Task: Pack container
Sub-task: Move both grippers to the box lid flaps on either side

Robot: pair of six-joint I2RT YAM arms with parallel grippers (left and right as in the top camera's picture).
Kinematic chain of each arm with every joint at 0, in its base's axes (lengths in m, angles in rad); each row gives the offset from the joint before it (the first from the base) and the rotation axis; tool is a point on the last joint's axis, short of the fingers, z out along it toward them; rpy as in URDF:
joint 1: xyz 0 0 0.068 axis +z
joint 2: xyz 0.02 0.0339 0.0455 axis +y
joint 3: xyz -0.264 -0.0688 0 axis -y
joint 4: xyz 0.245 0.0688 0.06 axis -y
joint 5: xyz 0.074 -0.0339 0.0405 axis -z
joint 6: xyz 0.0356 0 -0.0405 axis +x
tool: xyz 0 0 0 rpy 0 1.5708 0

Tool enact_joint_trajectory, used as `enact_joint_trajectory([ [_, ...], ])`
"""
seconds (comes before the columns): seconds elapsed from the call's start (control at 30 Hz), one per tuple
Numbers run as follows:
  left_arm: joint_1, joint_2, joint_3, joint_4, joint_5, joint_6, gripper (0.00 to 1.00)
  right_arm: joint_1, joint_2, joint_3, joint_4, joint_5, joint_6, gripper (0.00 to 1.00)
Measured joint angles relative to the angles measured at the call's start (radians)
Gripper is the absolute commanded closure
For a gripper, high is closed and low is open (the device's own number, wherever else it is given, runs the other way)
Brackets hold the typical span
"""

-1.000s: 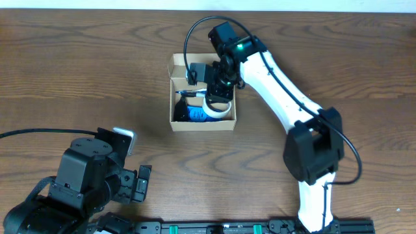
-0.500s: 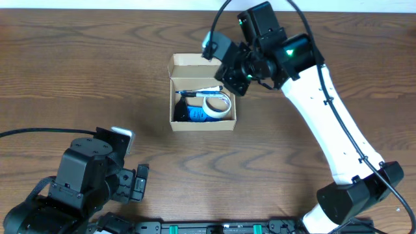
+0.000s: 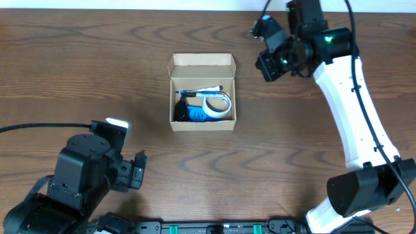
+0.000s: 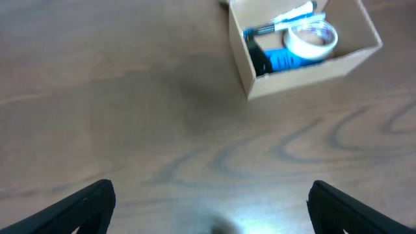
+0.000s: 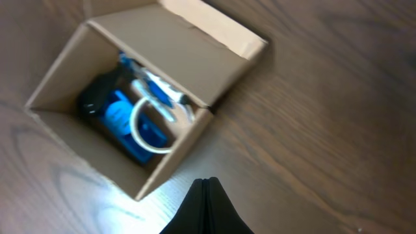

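The container (image 3: 202, 123) is a small tan cardboard box standing open in the middle of the table, its flap lid (image 3: 201, 62) folded back on the far side. Inside lie a white tape roll (image 3: 216, 104), a blue object (image 3: 195, 114) and a pen (image 3: 200, 91). The same box (image 4: 305, 68) shows at the top right of the left wrist view and again as a box (image 5: 104, 162) at the left of the right wrist view. My right gripper (image 3: 268, 66) hovers to the box's right, shut and empty (image 5: 208, 184). My left gripper (image 4: 211, 208) stays wide open near the front left (image 3: 133, 172), far from the box.
The brown wooden table (image 3: 78, 78) stretches around the box. The right arm's white links (image 3: 351, 110) run down the right side to its base. A black cable (image 3: 26, 128) trails from the left arm toward the left edge.
The right gripper has risen out of the box, swung away to the right and shut. The tape roll now lies in the box. The left arm has barely shifted.
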Motion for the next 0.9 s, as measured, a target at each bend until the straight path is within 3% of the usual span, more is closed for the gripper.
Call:
enact_joint_trajectory([
  [0.27, 0.0, 0.025, 0.001, 0.189, -0.009, 0.007, 0.05, -0.032, 0.006, -0.246, 0.266, -0.018, 0.118, 0.98],
  [0.47, 0.018, 0.155, 0.002, 0.305, -0.023, -0.024, 0.02, -0.042, 0.012, -0.373, 0.423, -0.022, 0.246, 0.98],
  [0.6, 0.095, 0.28, 0.002, 0.399, 0.0, -0.071, 0.02, -0.042, 0.012, -0.408, 0.476, -0.023, 0.317, 0.98],
  [0.77, 0.286, 0.412, 0.002, 0.529, 0.195, -0.105, 0.0, -0.042, 0.012, -0.418, 0.534, -0.04, 0.377, 0.98],
  [0.9, 0.438, 0.537, 0.002, 0.624, 0.384, -0.145, 0.2, -0.042, 0.034, -0.418, 0.593, -0.078, 0.431, 0.99],
])
